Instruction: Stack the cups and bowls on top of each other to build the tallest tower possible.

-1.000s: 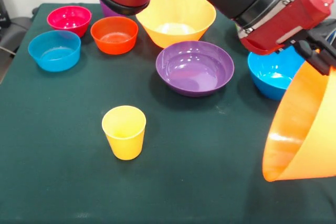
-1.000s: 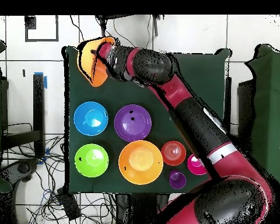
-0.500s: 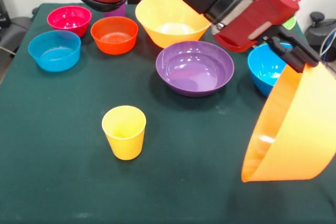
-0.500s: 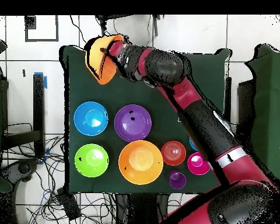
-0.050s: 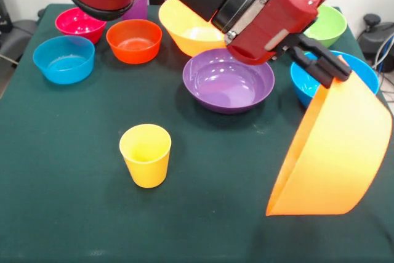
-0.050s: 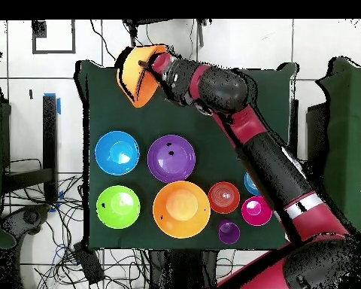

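Front view: dark green cloth table (image 5: 74, 214), flat and unwrinkled, ran to a pale wall at the far edge; a black chair part showed at the far left. Gripper (image 5: 320, 66) pinched the rim of a large orange bowl (image 5: 332, 152), which hung tilted steeply on edge above the near right of the cloth, clear of the surface. Yellow cup (image 5: 146, 154) stood upright and alone, near centre-left. Purple bowl (image 5: 228, 80) sat mid-table, with a second orange bowl (image 5: 184, 29) just behind it. Far left held the red-orange bowl (image 5: 134, 40), pink bowl (image 5: 80, 23) and small blue bowl (image 5: 63, 59). Medium blue bowl (image 5: 308, 87) and green bowl (image 5: 329, 26) sat at the right, partly behind the arm. Purple cup (image 5: 140, 3) stood at the far edge.

Overhead view: green table (image 6: 198, 128) stood on a pale tiled floor (image 6: 18, 83) with grey grout lines. Loose black cables (image 6: 63, 248) lay tangled beside and below the table. Held bowl appeared at the table's top left corner; the yellow cup was hidden by the arm.
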`<action>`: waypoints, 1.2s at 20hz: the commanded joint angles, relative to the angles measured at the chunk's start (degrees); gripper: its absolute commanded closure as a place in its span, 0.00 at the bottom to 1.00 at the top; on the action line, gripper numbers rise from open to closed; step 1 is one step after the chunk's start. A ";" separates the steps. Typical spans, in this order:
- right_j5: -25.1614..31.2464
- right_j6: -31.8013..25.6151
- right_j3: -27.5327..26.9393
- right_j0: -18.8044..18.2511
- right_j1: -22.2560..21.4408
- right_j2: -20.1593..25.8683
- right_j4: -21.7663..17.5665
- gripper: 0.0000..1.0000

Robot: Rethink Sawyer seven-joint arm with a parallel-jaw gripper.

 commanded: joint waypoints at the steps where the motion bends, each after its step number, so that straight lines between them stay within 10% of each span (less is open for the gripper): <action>1: 0.97 -7.39 2.37 -0.61 5.65 1.67 -5.04 1.00; 24: 5.95 -9.90 -1.54 -4.18 15.23 6.19 -10.74 1.00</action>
